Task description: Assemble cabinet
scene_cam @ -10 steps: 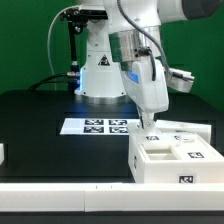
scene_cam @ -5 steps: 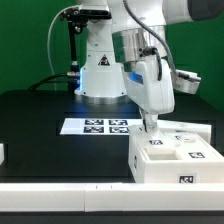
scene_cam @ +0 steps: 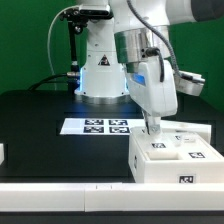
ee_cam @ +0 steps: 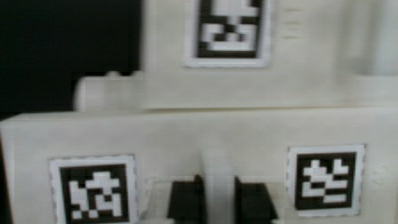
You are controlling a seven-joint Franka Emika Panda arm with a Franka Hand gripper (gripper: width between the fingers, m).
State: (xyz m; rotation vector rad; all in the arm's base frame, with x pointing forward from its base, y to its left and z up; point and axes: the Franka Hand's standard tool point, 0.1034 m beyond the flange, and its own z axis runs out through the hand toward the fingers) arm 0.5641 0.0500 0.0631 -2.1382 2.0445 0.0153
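Observation:
The white cabinet (scene_cam: 176,160), a boxy body with small black-and-white tags, stands at the front of the table on the exterior view's right. My gripper (scene_cam: 153,128) points straight down over its rear left corner, fingertips at its top edge. In the wrist view the cabinet (ee_cam: 214,120) fills the picture, with two tags on the near face and one above. My gripper (ee_cam: 221,202) shows two black fingertips (ee_cam: 185,200) close together with a narrow white strip of the cabinet between them. They clamp it.
The marker board (scene_cam: 100,126) lies flat behind the cabinet, in front of the robot base (scene_cam: 100,75). A small white part (scene_cam: 2,153) sits at the exterior view's left edge. The white table rim (scene_cam: 60,198) runs along the front.
My gripper has moved toward the exterior view's right and toward the front, along the cabinet's top. The cabinet's tagged top panel has slid toward the front.

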